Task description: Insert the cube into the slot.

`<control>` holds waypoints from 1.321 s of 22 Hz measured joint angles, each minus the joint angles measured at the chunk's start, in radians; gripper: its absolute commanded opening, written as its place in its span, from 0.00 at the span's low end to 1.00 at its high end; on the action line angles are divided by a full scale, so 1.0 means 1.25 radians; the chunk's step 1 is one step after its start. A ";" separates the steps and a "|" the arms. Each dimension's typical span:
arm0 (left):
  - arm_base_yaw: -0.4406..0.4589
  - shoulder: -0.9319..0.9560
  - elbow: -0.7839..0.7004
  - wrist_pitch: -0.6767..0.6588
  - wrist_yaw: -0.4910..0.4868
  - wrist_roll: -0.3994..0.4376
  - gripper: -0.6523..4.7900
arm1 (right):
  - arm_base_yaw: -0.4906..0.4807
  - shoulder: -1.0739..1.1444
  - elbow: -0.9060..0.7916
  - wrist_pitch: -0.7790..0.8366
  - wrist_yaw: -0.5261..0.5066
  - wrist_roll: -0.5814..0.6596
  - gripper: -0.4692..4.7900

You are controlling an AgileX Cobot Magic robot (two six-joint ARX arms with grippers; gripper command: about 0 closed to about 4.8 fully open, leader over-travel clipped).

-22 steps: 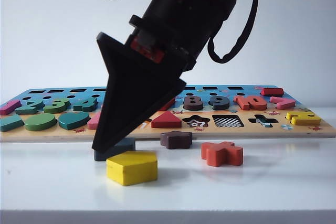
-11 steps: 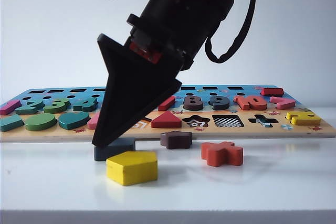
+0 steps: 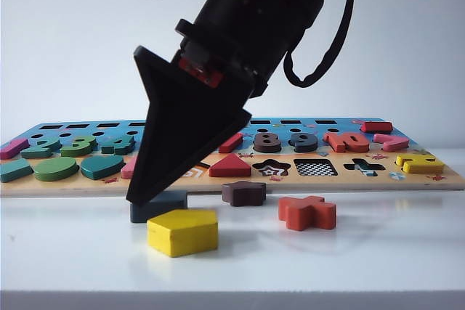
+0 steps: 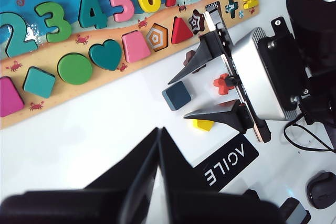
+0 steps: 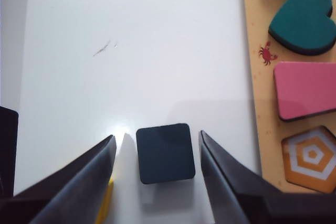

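My right claw (image 5: 155, 163) hangs open astride the dark cube (image 5: 165, 153) on the white table (image 5: 131, 51), so I should centre, lower, then squeeze; my left claw (image 4: 157, 145) is closed.

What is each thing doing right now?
Cube: flat on the table, between open fingers, not gripped.
Slot: empty.
Right end effector: open, straddling the cube.
Left end effector: shut, holding nothing.
Yellow pentagon: loose on table.
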 measured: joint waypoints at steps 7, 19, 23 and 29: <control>0.000 0.000 0.000 0.009 0.000 0.000 0.15 | 0.000 0.016 0.000 0.004 0.000 0.000 0.67; 0.000 0.000 0.000 0.038 0.000 0.000 0.15 | 0.000 0.022 0.000 0.004 0.001 0.000 0.54; 0.000 0.000 0.000 0.038 0.000 0.000 0.15 | 0.000 0.022 0.000 0.004 0.005 0.000 0.54; 0.000 0.000 0.000 0.038 0.000 0.000 0.15 | 0.000 0.022 0.000 0.004 0.023 -0.004 0.42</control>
